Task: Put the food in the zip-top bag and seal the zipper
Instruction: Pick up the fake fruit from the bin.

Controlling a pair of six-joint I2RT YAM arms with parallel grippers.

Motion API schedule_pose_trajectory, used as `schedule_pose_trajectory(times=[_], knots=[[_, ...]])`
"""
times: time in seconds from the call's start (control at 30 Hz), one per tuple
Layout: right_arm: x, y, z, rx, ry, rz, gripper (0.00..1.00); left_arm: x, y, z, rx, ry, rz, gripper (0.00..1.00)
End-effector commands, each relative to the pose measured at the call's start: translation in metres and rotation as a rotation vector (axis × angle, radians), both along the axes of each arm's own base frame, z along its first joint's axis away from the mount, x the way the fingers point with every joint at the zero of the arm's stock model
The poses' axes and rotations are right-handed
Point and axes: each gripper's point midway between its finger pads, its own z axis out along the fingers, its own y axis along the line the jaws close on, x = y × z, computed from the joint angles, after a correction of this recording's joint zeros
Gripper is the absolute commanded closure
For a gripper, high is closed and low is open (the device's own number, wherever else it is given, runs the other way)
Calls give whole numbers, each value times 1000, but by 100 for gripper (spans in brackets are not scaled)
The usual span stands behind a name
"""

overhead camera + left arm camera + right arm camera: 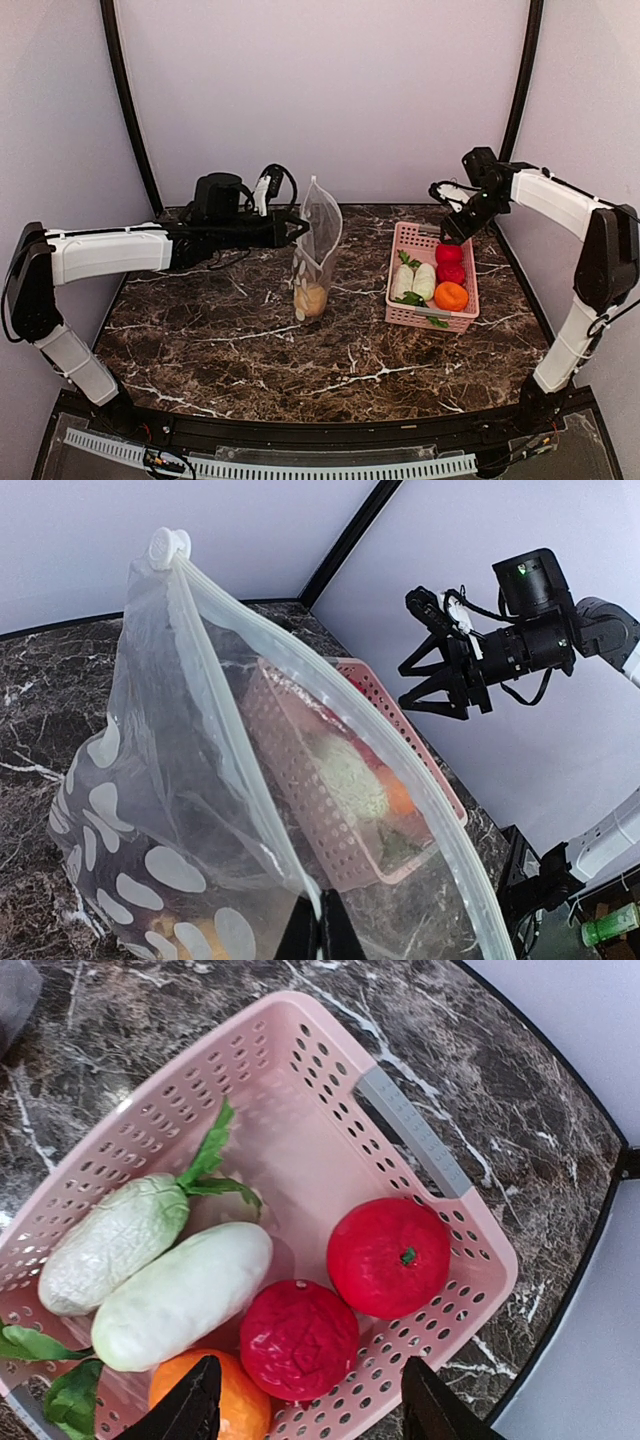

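Bag (322,235) stands upright on surface (220,340), well left of basket (392,290). Left tool (298,228) is clamped on the bag's mouth edge, jaws together on the plastic. Zipper (330,695) unsealed, mouth gaping. Yellowish piece (313,298) lies at bag bottom. Basket holds two radishes (185,1295), two red balls (388,1257), one orange (451,296). Right tool (455,233) hangs above basket's far end, jaws apart, gripping nothing.

My gripper (312,1410), jaws apart, over pink basket (420,1140) on desk (500,1090) w/ 2 white radishes (180,1295), 2 red balls (388,1258), 1 orange (245,1405).
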Motion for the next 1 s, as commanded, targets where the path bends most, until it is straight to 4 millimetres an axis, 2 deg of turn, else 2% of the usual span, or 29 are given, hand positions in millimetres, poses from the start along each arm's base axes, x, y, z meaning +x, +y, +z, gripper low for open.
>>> schedule_pose_trajectory(times=[0.0, 0.17, 0.37, 0.7, 0.97], knots=[[21, -29, -23, -111, 15, -77, 42, -2, -4, -1, 4, 7, -19, 99], [32, -36, -48, -145, 65, -113, 38, -1, -4, -2, 4, 9, -20, 99], [45, -37, -59, -127, 86, -157, 27, -2, -6, -2, -1, 14, -28, 99], [56, -36, -77, -94, 126, -193, 26, -4, -6, 0, -8, 16, -33, 99], [65, -40, -81, -88, 117, -231, 26, -4, -6, -1, -6, 20, -34, 99]])
